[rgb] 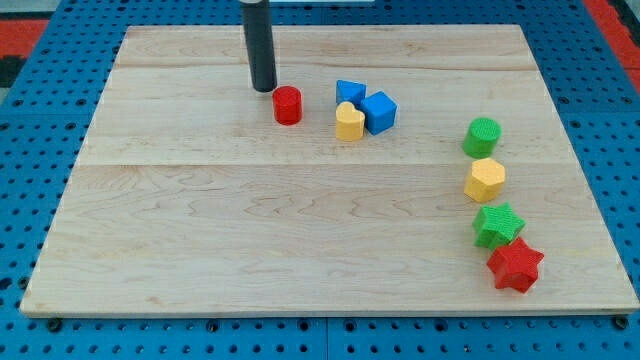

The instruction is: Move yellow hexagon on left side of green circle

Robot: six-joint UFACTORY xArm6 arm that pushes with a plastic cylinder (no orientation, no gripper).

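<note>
Yellow hexagon (485, 179) sits on the desk (250, 250) at the view's right, just below the green circle (483, 136), nearly touching it. Below the hexagon: green star (497, 225), then red star (516, 265), edges touching. Desk to the left of the circle is bare wood.

Near top centre: blue block (350, 92) w/ unclear shape, blue cube (379, 111) and a yellow block (349, 121), maybe heart-shaped, clustered together. Red cylinder (288, 104) stands left of them.

My tip (264, 88) rests just up-left of the red cylinder, well apart from the hexagon. No pincer on this rig, only the rod. No labels or writing readable.
</note>
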